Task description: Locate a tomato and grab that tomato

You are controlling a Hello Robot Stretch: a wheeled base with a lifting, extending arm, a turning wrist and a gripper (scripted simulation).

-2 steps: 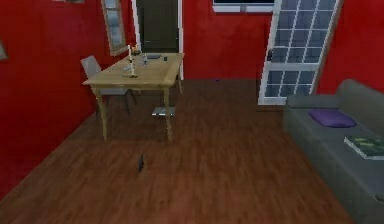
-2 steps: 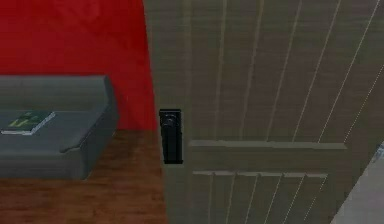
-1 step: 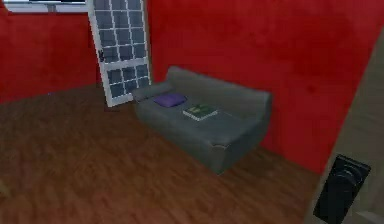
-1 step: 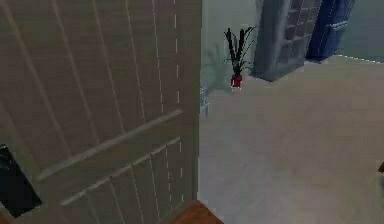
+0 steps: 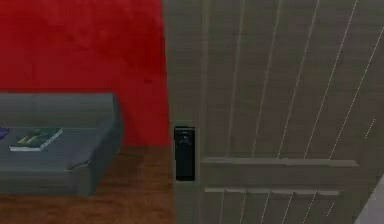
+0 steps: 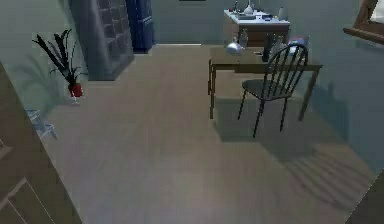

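Note:
No tomato can be made out. In the forward view a grey-brown panelled door (image 5: 280, 100) stands close ahead, with a dark handle plate (image 5: 184, 152) at its left edge. In the arm side view a small wooden desk (image 6: 262, 68) with a few small things on it stands at the upper right, too small to name.
Left of the door is a red wall (image 5: 80, 45) and a grey mattress-like bed (image 5: 60, 135) with a book (image 5: 35, 138) on it. A dark chair (image 6: 275, 85) stands at the desk. A potted plant (image 6: 65, 65) stands at left, shelving (image 6: 105, 30) behind it. Open floor (image 6: 170, 140) lies between.

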